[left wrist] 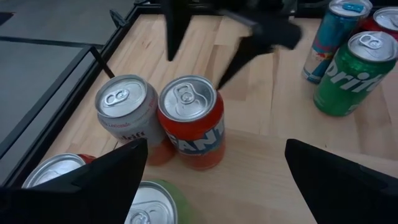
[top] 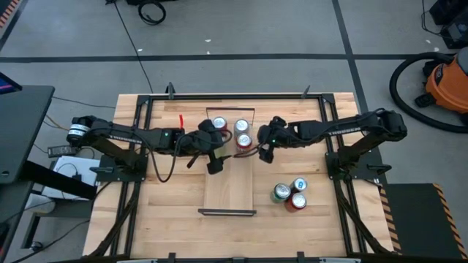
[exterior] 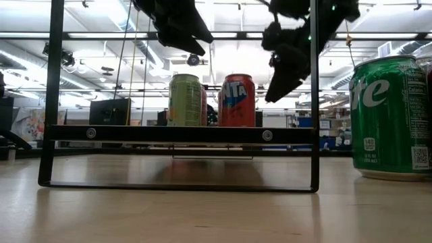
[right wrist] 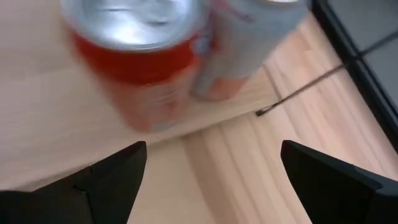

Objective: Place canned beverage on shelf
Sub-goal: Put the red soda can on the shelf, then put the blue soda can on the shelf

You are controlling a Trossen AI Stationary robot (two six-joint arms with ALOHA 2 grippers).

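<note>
Judging from how things lie, the job is partly done — several cans already stand on the shelf [top: 229, 183], clustered at its far end near the black end frame. The left wrist view shows them best: an orange Fanta can [left wrist: 191, 121] upright beside a silver-topped can [left wrist: 127, 115], the two touching or nearly so, with a pale green can [left wrist: 152, 205] and one more can [left wrist: 53, 171] cut off at the picture's edge. The near half of the plank is bare wood.

Three cans wait on the tabletop [top: 175, 234], well apart from the shelf on the right arm's side: a green Sprite can [top: 281, 192], a blue can [top: 299, 184] and a red can [top: 295, 202], all upright and huddled together.

The right gripper [top: 265, 153] hovers just beside the shelved group, above the shelf's edge, its jaws spread wide and empty; its own wrist view looks down on the orange can with nothing between the fingers. The left gripper [top: 214, 164] hangs over the shelf on the other side of the cans, also wide apart and carrying nothing.

What seems left — fetching the three tabletop cans, the right arm being the nearer one, and setting them on the free stretch of plank without knocking the standing ones.
</note>
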